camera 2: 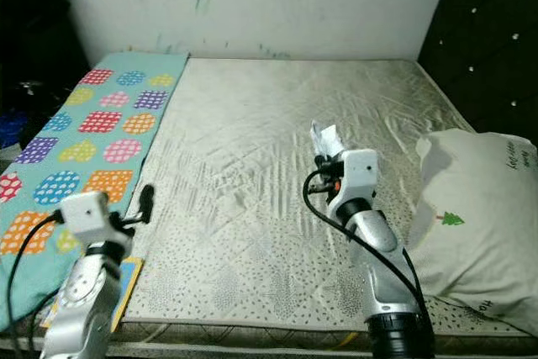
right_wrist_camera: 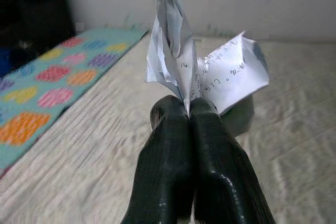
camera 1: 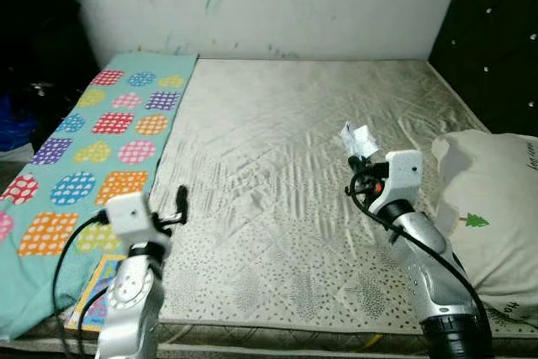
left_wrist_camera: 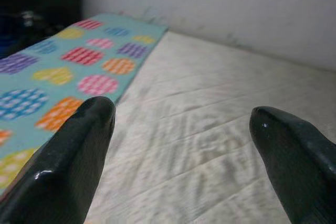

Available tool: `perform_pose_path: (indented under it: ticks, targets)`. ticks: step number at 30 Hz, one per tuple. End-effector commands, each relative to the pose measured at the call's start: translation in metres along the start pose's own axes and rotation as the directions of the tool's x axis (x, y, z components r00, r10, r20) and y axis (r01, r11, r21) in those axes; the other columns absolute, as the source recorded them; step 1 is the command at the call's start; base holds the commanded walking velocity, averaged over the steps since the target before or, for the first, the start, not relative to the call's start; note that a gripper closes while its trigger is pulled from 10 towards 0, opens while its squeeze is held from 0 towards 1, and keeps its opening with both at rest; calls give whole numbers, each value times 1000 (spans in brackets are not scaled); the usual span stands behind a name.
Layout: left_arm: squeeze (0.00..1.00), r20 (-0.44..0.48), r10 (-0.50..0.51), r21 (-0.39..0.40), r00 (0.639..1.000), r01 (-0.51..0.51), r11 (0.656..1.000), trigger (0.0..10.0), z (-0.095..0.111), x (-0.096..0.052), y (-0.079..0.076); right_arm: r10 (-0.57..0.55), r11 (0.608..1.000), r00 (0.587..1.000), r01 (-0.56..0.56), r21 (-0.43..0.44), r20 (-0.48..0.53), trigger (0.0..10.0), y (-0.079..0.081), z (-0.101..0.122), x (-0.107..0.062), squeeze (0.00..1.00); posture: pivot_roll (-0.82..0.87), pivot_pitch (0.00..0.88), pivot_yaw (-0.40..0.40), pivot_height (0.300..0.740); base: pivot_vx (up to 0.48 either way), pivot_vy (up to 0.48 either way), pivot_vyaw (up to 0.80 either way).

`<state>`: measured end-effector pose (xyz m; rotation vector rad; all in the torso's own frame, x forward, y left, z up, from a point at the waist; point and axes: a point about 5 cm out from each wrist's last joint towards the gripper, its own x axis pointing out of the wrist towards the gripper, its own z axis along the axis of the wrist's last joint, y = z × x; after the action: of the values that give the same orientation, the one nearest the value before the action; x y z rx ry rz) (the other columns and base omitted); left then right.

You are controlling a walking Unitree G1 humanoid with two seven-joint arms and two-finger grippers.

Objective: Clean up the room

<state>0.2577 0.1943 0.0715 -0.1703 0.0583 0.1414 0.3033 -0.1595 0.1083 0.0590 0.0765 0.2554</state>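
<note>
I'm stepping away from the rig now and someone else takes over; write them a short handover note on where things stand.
Right gripper: shut on a crumpled paper with handwriting, held up above the mattress, near the white pillow.
Left gripper: open, holding nothing, above the mattress's near left part beside the colourful patterned blanket.
Done: the paper is picked up off the bed.
Left: no bin is in view, so the paper has yet to be carried off and dropped somewhere. The blanket lies along the bed's left edge; something colourful lies on top of its near end, too unclear to name.
</note>
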Motion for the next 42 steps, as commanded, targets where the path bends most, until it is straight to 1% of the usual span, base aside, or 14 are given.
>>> perform_pose_path:
  ticks: [1,2,3,4,5,7,10,13,14,19,23,27,33,42]
  targets:
    - [0,27,17,5,999,-17,1000,10000,5,-3,6,-21,1000,1000,21,1,-5,10000,2,-6,-3,0,-122,0,-10,740,0,0,0]
    - [0,29,31,8,999,-31,999,10000,5,-4,9,-36,999,999,36,8,0,10000,3,-9,-4,0,-115,0,-14,740,0,0,0]
    - [0,32,51,9,998,-51,999,10000,5,-6,13,-54,999,998,54,-4,14,10000,4,-13,-6,0,-113,0,-17,740,0,0,0]
    - [0,32,51,9,998,-51,999,10000,5,-6,13,-54,999,998,54,-4,14,10000,4,-13,-6,0,-113,0,-17,740,0,0,0]
    - [0,30,51,7,998,-51,999,10000,5,-7,13,-62,997,998,63,-35,27,10000,5,-17,-7,0,-110,0,-19,740,0,0,0]
    - [0,29,48,6,998,-48,999,10000,4,-7,13,-71,997,997,72,-40,22,10000,6,-20,-8,0,-108,0,-19,740,0,0,0]
    - [0,16,34,-1,999,-34,999,10000,2,-9,11,-151,988,987,153,-31,62,10000,-3,-10,-4,0,-117,0,-16,740,0,0,0]
    - [0,7,14,-12,1000,-14,1000,10000,1,-9,10,-171,984,983,173,-29,71,10000,-8,-7,-4,0,-126,0,-15,740,0,0,0]
    - [0,1,-4,-22,1000,4,1000,10000,1,-8,7,-185,983,981,186,-10,64,10000,-11,-6,-4,0,-131,0,-17,740,0,0,0]
    - [0,-1,-14,-25,1000,14,1000,10000,1,-7,4,-177,983,981,180,-30,76,10000,-13,-2,-5,0,-140,0,-24,740,0,0,0]
    - [0,-2,-14,-31,1000,14,999,10000,1,-8,3,-186,982,980,188,-15,76,10000,-13,-4,-7,0,-142,0,-27,740,0,0,0]
    - [0,-6,-21,-38,1000,20,999,10000,2,-9,2,-180,983,981,181,-12,71,10000,-9,-4,-6,0,-143,0,-29,740,0,269,0]
    - [0,-10,-25,-40,1000,24,999,10000,2,-8,1,-171,985,983,172,-13,75,10000,-8,-2,-5,0,-150,0,-28,740,0,318,0]
    - [0,-12,-33,-37,999,32,999,10000,2,-7,1,-169,985,982,172,-29,86,10000,-12,2,-4,0,-158,0,-20,740,0,360,0]
